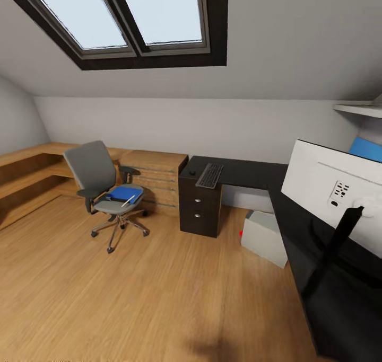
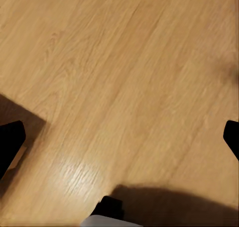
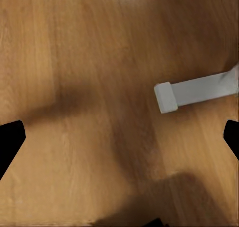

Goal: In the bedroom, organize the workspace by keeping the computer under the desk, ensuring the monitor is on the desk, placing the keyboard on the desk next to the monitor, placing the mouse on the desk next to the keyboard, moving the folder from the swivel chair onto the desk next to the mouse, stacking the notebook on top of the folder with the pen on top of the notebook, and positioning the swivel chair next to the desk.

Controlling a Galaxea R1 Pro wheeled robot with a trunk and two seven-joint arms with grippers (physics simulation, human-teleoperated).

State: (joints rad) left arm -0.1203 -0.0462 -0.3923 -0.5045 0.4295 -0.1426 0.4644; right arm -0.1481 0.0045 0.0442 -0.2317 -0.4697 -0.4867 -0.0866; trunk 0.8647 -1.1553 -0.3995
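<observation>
The grey swivel chair [image 1: 98, 179] stands on the floor left of the black-topped desk [image 1: 249, 172], well apart from it. On its seat lies the blue folder [image 1: 124, 194] with the white pen [image 1: 127, 201] across it. The notebook is out of view. The keyboard [image 1: 210, 175] and the small black mouse [image 1: 192, 173] rest on the desk's left end. The monitor [image 1: 329, 190] stands on the desk's near right wing, white back toward me. The grey computer [image 1: 263, 238] sits on the floor under the desk. My left gripper [image 2: 119, 140] and right gripper [image 3: 119, 140] hang open over the wood floor, holding nothing.
Low wooden shelving [image 1: 32, 166] runs along the left wall and behind the chair. A dark drawer pedestal [image 1: 200, 207] carries the desk's left end. A white bar [image 3: 194, 91] lies on the floor under the right gripper. Wood floor [image 1: 159, 298] stretches between me and the chair.
</observation>
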